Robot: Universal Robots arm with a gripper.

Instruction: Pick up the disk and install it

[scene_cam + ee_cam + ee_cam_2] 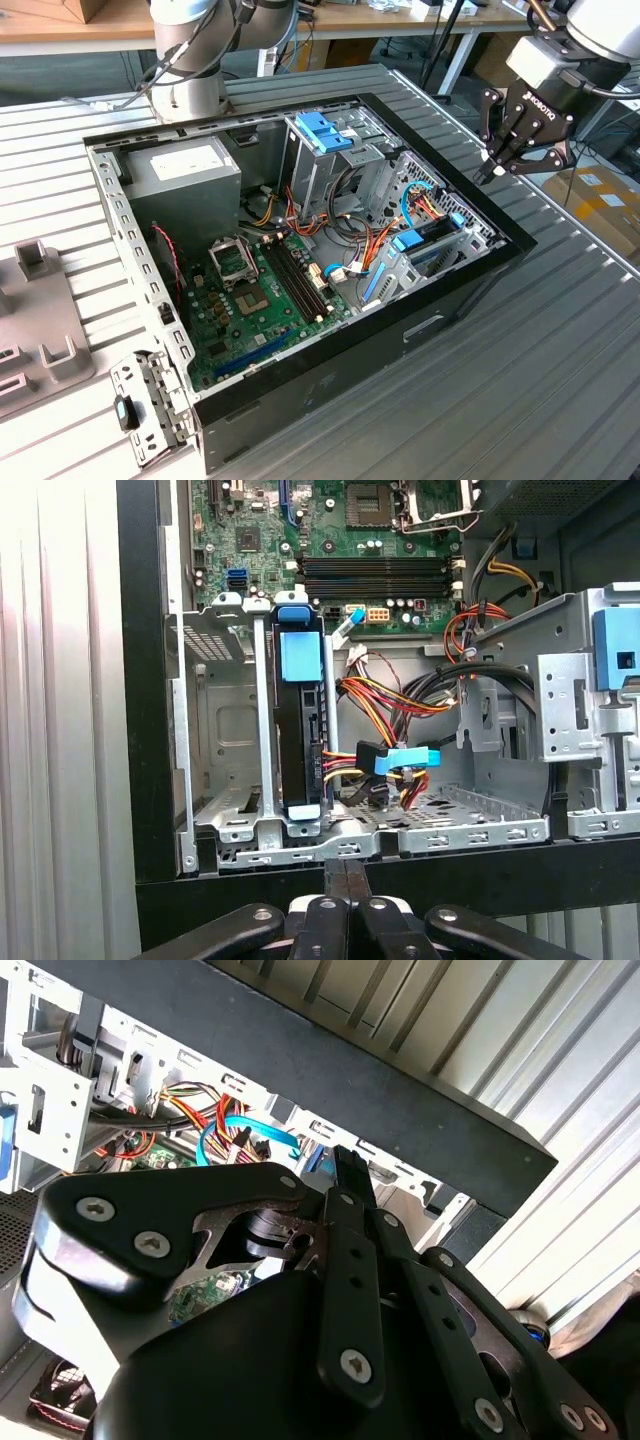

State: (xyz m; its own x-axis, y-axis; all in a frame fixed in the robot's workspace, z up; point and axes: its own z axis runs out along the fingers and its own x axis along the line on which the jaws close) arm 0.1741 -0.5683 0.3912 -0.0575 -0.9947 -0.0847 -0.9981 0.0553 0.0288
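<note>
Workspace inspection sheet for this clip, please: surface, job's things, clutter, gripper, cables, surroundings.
Surface: ribbed grey metal table carrying an open computer case.
Job's things: disk stands on edge in the drive bay at the case's corner, blue tab up, cables loose beside it.
Clutter: grey fixture and a metal bracket at the exterior view's left.
Gripper: gripper shut and empty, above the case rim beside the disk bay.
Cables: orange, red and yellow bundles; thin blue cable.
Surroundings: wooden desk, cardboard boxes.
</note>
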